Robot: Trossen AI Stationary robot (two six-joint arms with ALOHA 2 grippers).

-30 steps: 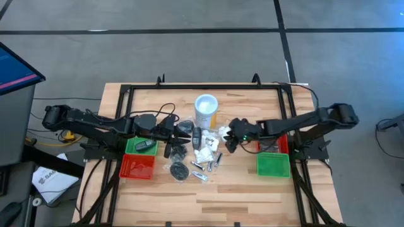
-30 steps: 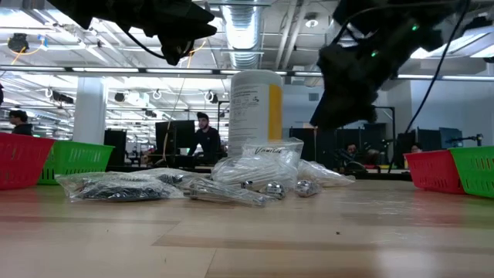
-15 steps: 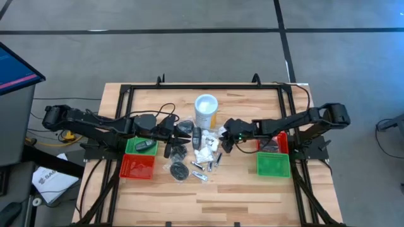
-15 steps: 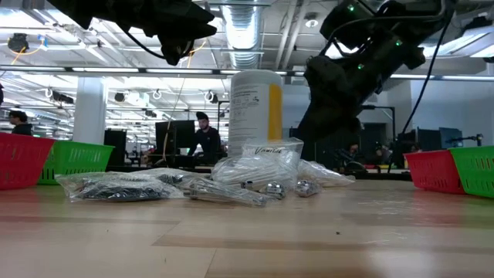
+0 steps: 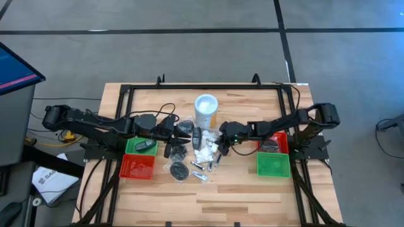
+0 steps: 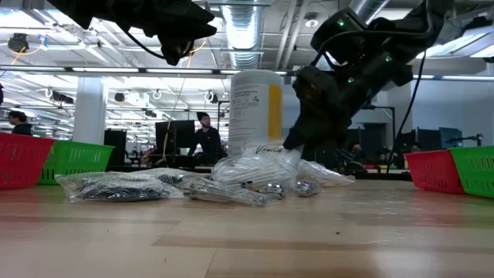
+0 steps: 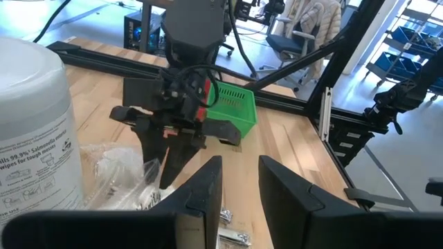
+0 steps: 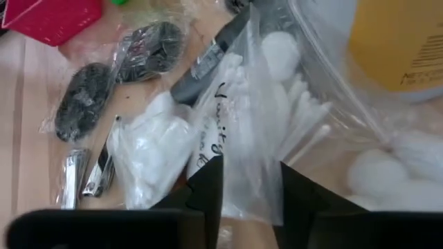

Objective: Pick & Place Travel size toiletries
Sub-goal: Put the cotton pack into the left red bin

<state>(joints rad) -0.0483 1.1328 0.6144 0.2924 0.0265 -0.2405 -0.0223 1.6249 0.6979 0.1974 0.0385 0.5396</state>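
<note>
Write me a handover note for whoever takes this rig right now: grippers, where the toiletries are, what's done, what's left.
Right gripper: down at the pile's right edge, fingers astride a clear bag of cotton swabs, slightly apart; no grip confirmed.
Left gripper: hovering over the pile's left side, fingers slightly apart, nothing between them.
Toiletries: heaped mid-table in front of the white canister.
Done: one dark item lies in the left green tray; the right red tray holds something unclear.
Left: nearly the whole pile. Left red tray and right green tray look empty.
</note>
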